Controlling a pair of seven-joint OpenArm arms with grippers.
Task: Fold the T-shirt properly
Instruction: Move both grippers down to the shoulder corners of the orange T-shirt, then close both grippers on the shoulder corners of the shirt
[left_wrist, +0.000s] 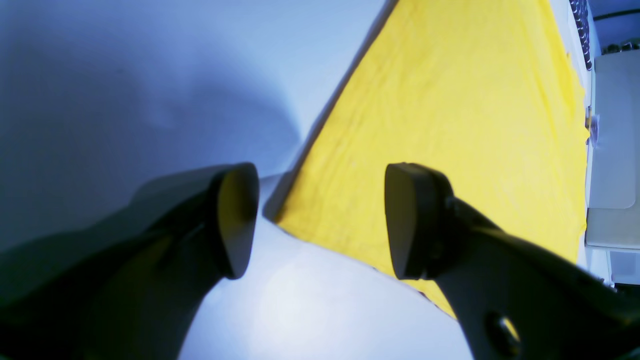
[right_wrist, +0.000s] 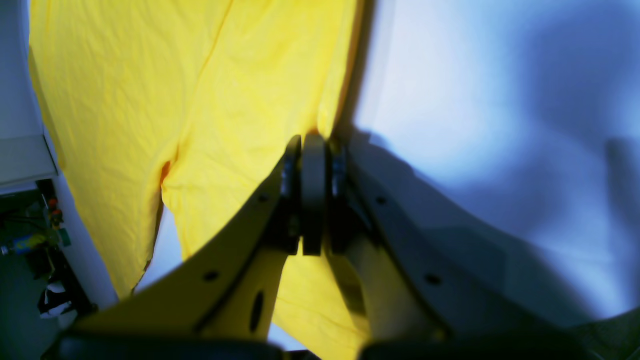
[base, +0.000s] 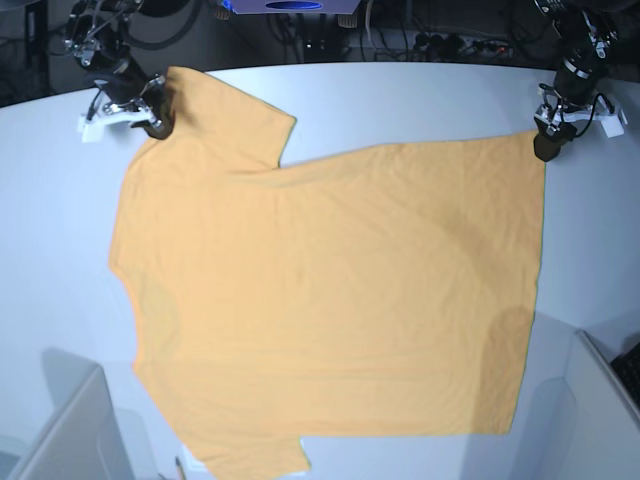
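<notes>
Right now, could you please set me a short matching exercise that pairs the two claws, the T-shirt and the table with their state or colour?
Column one:
1. left claw
2. right claw
3. T-shirt
4. table

Column two:
A. white
B. shut at the edge of a sleeve
C. light orange, spread flat
D. open at a bottom corner of the cloth

Pairs: 1-D, 2-B, 3-C, 4-A
</notes>
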